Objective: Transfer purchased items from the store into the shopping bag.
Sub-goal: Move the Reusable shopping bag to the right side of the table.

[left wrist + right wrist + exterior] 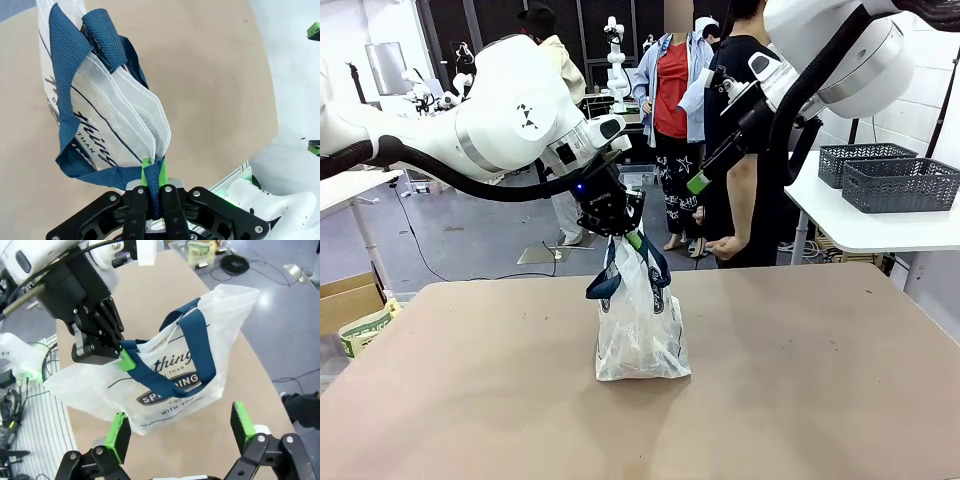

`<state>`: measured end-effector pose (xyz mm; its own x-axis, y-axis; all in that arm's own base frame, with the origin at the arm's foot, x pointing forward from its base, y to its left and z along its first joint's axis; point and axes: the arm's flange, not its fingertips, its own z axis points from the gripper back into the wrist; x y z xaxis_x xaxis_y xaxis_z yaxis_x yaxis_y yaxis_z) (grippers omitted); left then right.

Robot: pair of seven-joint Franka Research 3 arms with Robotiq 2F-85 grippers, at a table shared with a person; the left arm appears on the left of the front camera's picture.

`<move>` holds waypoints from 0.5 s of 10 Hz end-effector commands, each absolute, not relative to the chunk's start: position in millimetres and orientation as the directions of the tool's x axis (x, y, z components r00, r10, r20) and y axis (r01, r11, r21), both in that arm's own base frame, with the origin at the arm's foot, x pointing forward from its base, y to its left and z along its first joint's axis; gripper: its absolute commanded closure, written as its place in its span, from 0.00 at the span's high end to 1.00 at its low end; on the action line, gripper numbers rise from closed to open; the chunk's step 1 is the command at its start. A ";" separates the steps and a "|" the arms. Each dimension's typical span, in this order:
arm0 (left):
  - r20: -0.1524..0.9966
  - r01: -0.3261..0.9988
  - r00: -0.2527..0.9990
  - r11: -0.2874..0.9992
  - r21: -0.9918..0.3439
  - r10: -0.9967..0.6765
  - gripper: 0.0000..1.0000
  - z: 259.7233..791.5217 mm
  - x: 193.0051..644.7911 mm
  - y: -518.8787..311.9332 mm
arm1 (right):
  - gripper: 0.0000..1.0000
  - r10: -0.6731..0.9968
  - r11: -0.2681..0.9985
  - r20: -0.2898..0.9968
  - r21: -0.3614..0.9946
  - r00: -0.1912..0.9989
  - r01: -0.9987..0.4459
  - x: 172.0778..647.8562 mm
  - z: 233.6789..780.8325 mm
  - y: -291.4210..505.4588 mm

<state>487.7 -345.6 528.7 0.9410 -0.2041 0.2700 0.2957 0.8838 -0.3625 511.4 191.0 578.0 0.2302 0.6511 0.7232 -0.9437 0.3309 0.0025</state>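
Nearest, left hand (152, 192) pinching shopping bag (640, 320) by navy handle (152, 187), right hand (180, 432) spread above; judged light, limp, slippery film, best held at straps.

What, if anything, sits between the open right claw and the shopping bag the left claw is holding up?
Nothing visible. In the right wrist view the right claw is open with the shopping bag directly beyond its fingers, bare table around it. The left claw pinches a navy handle at the bag's top edge, off to one side of that path.
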 end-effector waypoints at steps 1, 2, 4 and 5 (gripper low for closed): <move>0.269 0.287 0.943 0.883 -0.371 -0.194 0.00 528.3 487.8 -343.9 | 1.00 0.663 0.335 0.713 -0.009 0.229 -0.942 512.4 579.7 188.2; 0.269 0.287 0.943 0.883 -0.371 -0.194 0.00 528.3 487.8 -343.9 | 1.00 0.663 0.335 0.713 -0.009 0.229 -0.942 512.4 579.7 188.2; 0.299 0.303 0.932 0.894 -0.330 -0.205 0.00 545.7 488.0 -340.4 | 1.00 0.663 0.335 0.713 -0.009 0.229 -0.942 512.4 579.7 188.2; 0.313 0.318 0.923 0.903 -0.290 -0.225 0.00 566.3 487.8 -333.6 | 1.00 0.663 0.335 0.713 -0.009 0.229 -0.942 512.4 579.7 188.2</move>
<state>487.9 -341.7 543.9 0.9305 -0.2158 0.2961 0.3134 0.8874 -0.3381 511.8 189.9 578.5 0.2283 0.6547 0.7206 -0.9436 0.3309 -0.0017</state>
